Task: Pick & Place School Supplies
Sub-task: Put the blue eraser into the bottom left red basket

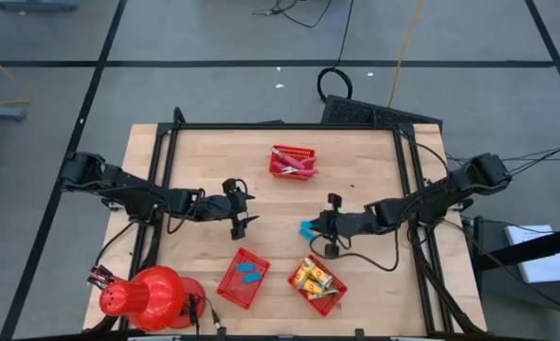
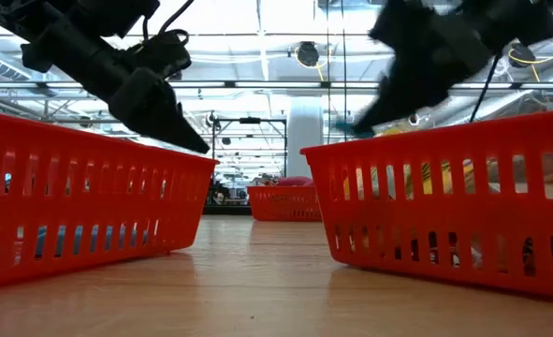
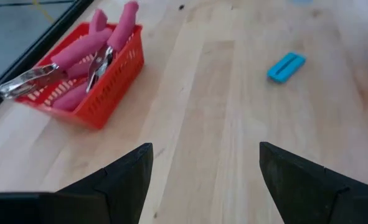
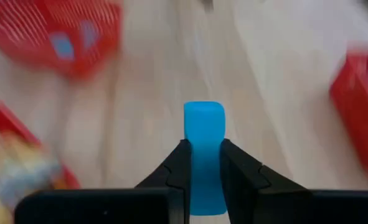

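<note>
High view shows three red baskets on the table [image 1: 204, 142]. The far basket [image 1: 293, 162] holds pink-handled tools [image 1: 297, 167]; the left wrist view shows at least three pink handles and metal tips poking over its rim. The near-left basket [image 1: 243, 278] holds two blue blocks [image 1: 248, 273]. The near-right basket [image 1: 317, 284] holds yellow pieces [image 1: 312, 278], too crowded to count. A red dome [image 1: 149, 297] sits at the table's near-left corner.

The right arm reaches in from the right edge, stretched low toward the table's middle. Its right gripper [image 4: 203, 163] is clamped on one blue block [image 4: 203, 155], which stands up between the fingers with its top end free. In the high view that block [image 1: 307, 230] is just left of the gripper, straight behind the near-right basket.

The left arm reaches in from the left edge, its left gripper [image 3: 205, 168] hanging over bare wood left of centre. Its fingers [image 3: 129, 169] are spread wide apart with nothing between them.
</note>
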